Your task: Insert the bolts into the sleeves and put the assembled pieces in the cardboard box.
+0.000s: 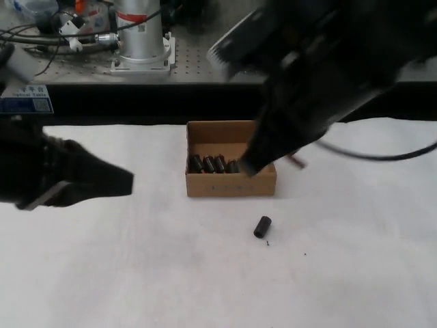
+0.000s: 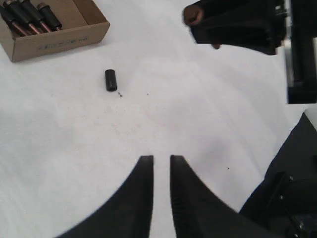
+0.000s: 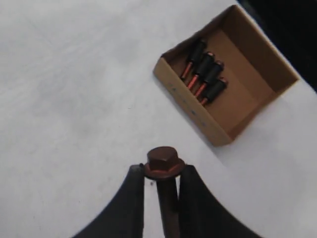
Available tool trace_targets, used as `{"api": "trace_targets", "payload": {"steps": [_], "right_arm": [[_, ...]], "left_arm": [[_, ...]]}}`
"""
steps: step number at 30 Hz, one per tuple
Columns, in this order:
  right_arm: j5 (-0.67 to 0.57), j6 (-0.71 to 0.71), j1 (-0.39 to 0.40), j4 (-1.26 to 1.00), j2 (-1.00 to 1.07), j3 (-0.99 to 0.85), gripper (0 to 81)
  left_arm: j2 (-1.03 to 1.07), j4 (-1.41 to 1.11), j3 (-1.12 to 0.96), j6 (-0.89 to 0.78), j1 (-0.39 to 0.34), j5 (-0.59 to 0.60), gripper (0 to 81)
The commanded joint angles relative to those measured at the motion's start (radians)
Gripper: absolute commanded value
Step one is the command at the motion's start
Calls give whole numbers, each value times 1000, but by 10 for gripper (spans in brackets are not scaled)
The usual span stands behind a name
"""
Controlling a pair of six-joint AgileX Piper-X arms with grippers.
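On the white cloth, just nearer than the cardboard box, lay one loose sleeve. Four assembled pieces lay in the box's left part. The right gripper, by the box's right side, clamped a bolt beneath its head. Far left, the left gripper hung empty, fingers slightly parted.

Bench is covered with a plain white sheet, a bit soft and fuzzy looking. Behind it there's a dark strip, then a perforated metal table with a silver cylinder standing on a base plate. Tangle of cables in the far left corner, plus a blue label at the edge. Lighting's soft and even.
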Motion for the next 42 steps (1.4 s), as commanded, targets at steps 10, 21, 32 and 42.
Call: {"api": "trace_targets", "payload": {"steps": [10, 21, 32, 42], "right_arm": [[22, 64, -125, 129, -381, 67, 29], [114, 216, -151, 134, -807, 353, 29], [133, 384, -151, 210, -1195, 544, 29], [133, 436, -151, 341, -1328, 585, 29]], "left_arm": [[160, -86, -126, -101, -274, -355, 314], [439, -70, -379, -59, -424, -523, 314], [763, 119, -641, 35, -512, -725, 314], [1003, 226, -866, 40, -515, -743, 314]]}}
